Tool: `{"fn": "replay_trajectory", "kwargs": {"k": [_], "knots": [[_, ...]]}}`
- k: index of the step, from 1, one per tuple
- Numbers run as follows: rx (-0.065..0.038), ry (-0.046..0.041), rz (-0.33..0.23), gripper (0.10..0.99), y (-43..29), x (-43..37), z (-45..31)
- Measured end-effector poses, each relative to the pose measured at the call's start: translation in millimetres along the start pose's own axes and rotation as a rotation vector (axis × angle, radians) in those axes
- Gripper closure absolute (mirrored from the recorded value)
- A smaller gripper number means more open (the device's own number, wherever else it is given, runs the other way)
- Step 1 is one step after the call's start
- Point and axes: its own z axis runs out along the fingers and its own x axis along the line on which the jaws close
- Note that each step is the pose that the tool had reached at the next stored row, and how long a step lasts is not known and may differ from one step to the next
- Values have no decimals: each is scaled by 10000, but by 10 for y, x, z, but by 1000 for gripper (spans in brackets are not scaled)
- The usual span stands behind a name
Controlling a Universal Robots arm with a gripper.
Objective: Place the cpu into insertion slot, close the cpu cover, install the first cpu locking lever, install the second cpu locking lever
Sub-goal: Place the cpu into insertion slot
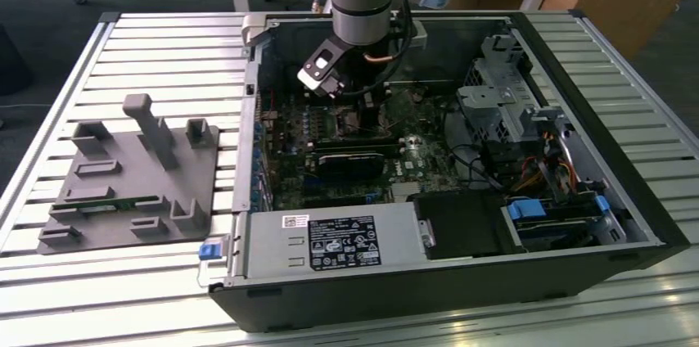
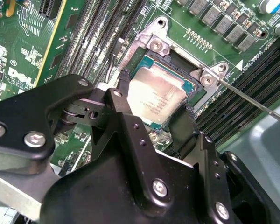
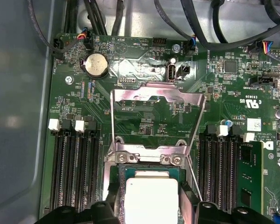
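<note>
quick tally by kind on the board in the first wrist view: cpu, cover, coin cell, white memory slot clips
cpu: 1
cpu cover: 1
coin cell battery: 1
white memory slot clips: 4
total: 7

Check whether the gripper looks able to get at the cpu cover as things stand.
Probably yes. The cpu cover is swung open just beyond the cpu, where the gripper sits, and nothing lies over its frame. The black cables run farther back, clear of it.

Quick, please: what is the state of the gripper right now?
The gripper: closed on the cpu, at the insertion slot; the cpu cover is open.
</note>
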Motion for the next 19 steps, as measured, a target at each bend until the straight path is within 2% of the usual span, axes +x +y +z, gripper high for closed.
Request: {"fn": "replay_trajectory", "kwargs": {"k": [1,11,19], "knots": [[1,-1,0,471,0,0,0],[0,2,0,471,1,37,0],[0,11,2,471,2,20,-19]]}}
